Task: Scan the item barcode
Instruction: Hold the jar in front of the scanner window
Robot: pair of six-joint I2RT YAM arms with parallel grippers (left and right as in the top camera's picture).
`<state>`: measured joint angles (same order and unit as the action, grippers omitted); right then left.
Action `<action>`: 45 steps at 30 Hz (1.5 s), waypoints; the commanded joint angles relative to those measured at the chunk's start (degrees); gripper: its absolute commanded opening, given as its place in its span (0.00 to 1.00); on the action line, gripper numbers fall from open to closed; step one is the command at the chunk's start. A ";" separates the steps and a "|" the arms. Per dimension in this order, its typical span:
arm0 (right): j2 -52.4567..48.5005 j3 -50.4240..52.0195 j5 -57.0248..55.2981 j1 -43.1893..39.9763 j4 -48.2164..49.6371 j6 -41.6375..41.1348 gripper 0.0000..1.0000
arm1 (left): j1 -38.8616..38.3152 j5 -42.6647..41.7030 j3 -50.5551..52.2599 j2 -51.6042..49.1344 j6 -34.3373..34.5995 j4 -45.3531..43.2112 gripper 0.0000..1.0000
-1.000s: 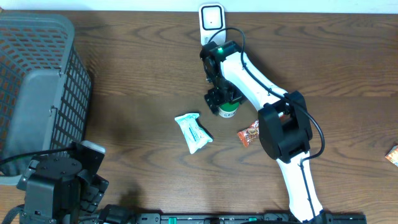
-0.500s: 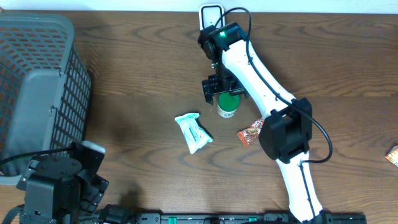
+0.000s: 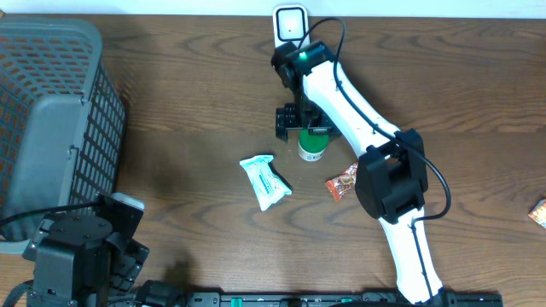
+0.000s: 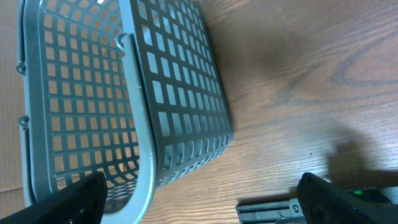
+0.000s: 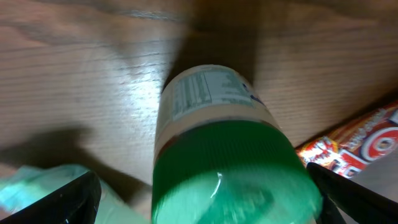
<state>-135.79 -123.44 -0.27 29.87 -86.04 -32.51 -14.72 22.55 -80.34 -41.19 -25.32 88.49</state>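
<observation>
One grey mesh basket (image 3: pixel 51 128) stands at the left end of the wooden surface (image 3: pixel 188 94). The left wrist view looks through its grid walls and shows only brown wood behind them. One bottle (image 3: pixel 312 147) with a green cap stands upright near the middle of the surface, in front of the single white scanner (image 3: pixel 290 24) at the far edge and apart from it. The right hand (image 3: pixel 297 128) hangs just above the bottle with its fingers spread wide. In its wrist view the cap sits between the two fingertips, with a gap on the left side only, so it holds nothing. One pale blue-green packet (image 3: pixel 266 181) lies near the bottle on its left. There are two orange-red packets: one (image 3: pixel 342 182) lies just beside the bottle on its right, the other (image 3: pixel 538 211) is cut off by the right edge. The left hand (image 4: pixel 205 200) is raised beside the basket, also wide and holding nothing.
</observation>
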 commanded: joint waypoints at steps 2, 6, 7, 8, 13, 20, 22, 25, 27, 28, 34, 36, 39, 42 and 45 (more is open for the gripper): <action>0.13 3.78 0.39 -0.98 1.75 -2.67 0.99 | 0.24 -0.07 -0.35 0.00 0.52 0.00 0.98; 0.13 6.69 0.39 -1.05 4.17 -2.62 0.99 | 0.24 -0.07 -0.35 0.00 0.55 -0.02 0.98; 0.13 7.96 0.39 -1.05 5.46 -2.62 0.99 | 0.24 -0.07 -0.35 0.00 0.55 0.00 0.98; 0.13 8.87 0.42 -1.05 6.40 -2.62 0.99 | 0.24 -0.07 -0.35 0.00 0.55 -0.02 0.98; 0.13 14.69 1.25 -1.07 12.85 -2.62 0.97 | 0.24 -0.07 -0.35 0.00 0.52 -0.02 0.98; 0.13 17.27 2.56 -1.01 16.06 -2.62 0.69 | 0.24 -0.07 -0.35 0.00 0.55 0.00 0.98; 0.13 17.27 2.86 -1.03 15.76 -2.62 0.64 | 0.24 -0.07 -0.35 0.00 0.52 -0.02 0.98; 0.13 17.27 3.17 -1.05 15.72 -1.88 0.64 | 0.24 -0.07 -0.35 0.00 0.52 0.00 0.98; 0.13 16.72 3.17 -1.18 17.55 3.54 0.64 | 0.24 -0.07 -0.35 0.00 0.55 0.00 0.98; 0.13 16.37 3.17 -1.20 18.18 6.34 0.64 | 0.24 -0.07 -0.35 0.00 0.55 0.00 0.98; 0.13 11.30 -0.98 -1.29 19.17 17.88 0.66 | 0.24 -0.07 -0.35 0.00 0.52 0.00 0.98; 0.13 8.81 -1.81 -1.29 18.99 19.85 0.67 | 0.24 -0.07 -0.35 0.00 0.52 0.00 0.98; 0.13 6.58 -1.81 -1.29 19.06 21.09 0.69 | 0.24 -0.07 -0.35 0.00 0.55 0.00 0.98; 0.13 6.49 -2.23 -1.29 19.89 21.46 0.74 | 0.24 -0.07 -0.35 0.00 0.55 0.00 0.98; 0.13 6.45 -2.27 -1.29 19.96 21.51 0.90 | 0.24 -0.07 -0.35 0.00 0.55 -0.02 0.98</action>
<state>-135.66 -115.87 -1.37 28.77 -66.00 -12.73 -14.72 22.57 -80.34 -41.19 -25.32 88.47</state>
